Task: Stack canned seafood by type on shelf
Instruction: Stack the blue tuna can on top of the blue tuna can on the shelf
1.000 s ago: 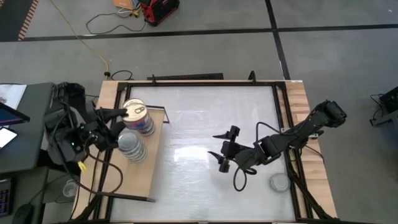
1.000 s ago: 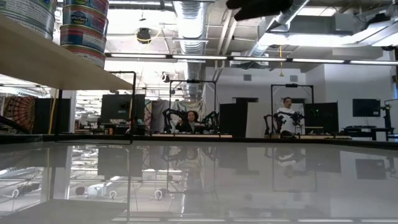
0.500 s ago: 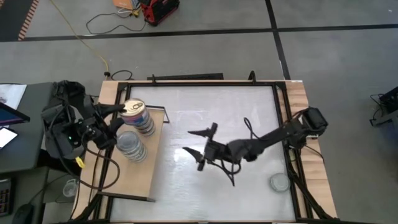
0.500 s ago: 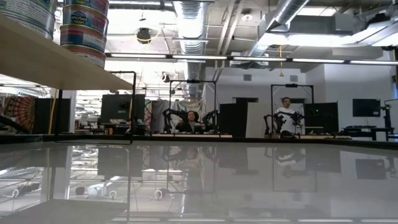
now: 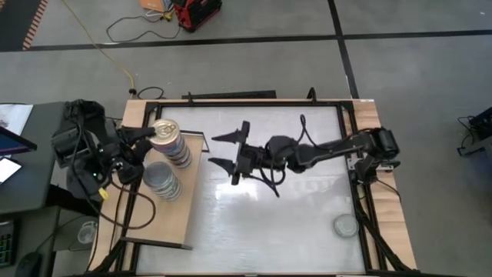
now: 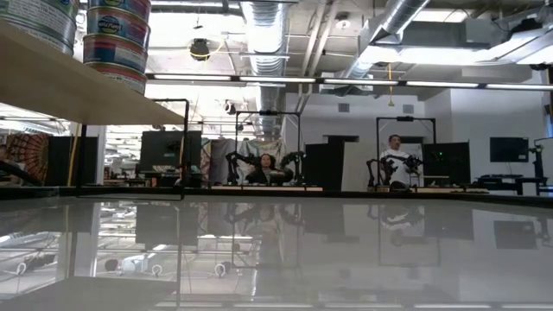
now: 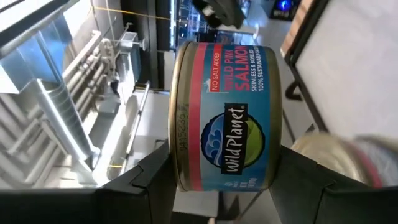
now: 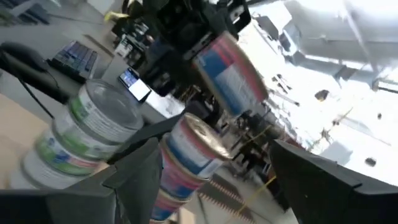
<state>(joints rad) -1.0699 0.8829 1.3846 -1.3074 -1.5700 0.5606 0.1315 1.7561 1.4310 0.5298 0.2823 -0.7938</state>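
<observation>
The left gripper [image 5: 146, 141] still clamps a red-and-blue salmon tin [image 7: 227, 118] with a gold top, holding it over the gold-topped stack [image 5: 174, 148] on the shelf [image 5: 163, 223]; a silver-topped stack [image 5: 161, 180] stands just beside. The right gripper [image 5: 223, 150] has swung from mid-table toward the shelf, jaws spread wide and empty. One lone tin [image 5: 345, 225] stays on the white table [image 5: 261, 223] near its right edge.

Two tin stacks [image 5: 165, 161] crowd the shelf's [image 5: 165, 223] far half.
</observation>
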